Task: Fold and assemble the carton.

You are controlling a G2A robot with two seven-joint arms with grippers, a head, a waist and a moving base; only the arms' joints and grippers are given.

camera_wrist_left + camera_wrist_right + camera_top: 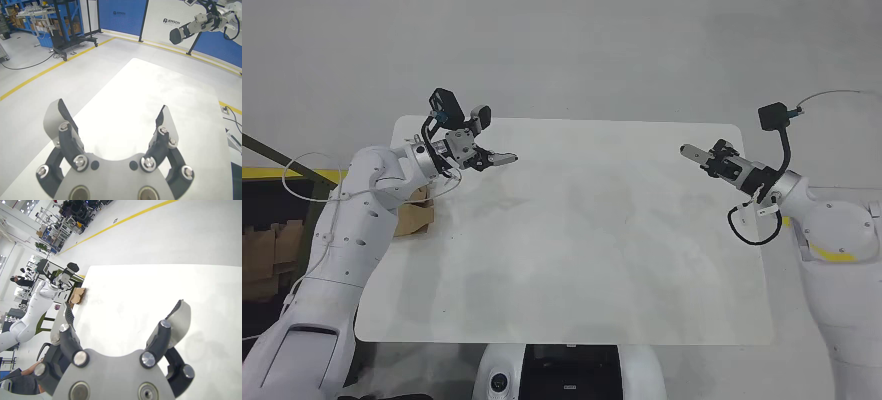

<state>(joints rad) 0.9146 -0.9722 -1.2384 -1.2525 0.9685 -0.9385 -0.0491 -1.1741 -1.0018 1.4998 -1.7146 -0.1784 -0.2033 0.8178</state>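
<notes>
While both arms hung above it, the surface (582, 260) lay as a smooth, matte white slab with rounded corners, and the carton (414, 216) sat at its left edge, close to the far left corner. From the top view it read as a crumpled brown cardboard shape, partly covered by the left arm that passed over it. The right wrist view caught the carton (76, 295) from the side, its flaps loose and standing at uneven angles; how much of it rested on the surface could not be told. Over the far left part of the surface hovered the left pincer (504, 158), just beyond the carton and apart from it, pointing toward the right edge. Its own wrist view showed the left pincer (112, 109) released, jaws spread wide with bare surface between them. The fingers (50, 121) were curved plates of brushed metal lined with ribbed black rubber, pinned to black links by round bolts. Over the far right part hung the right pincer (688, 151), well apart from the carton, pointing toward the left edge. Its wrist view showed the right pincer (122, 305) likewise released and grasping nothing, built of the same plates and links, while the left wrist view presented the right pincer (175, 36) nearly end-on, a rounded black tip.
</notes>
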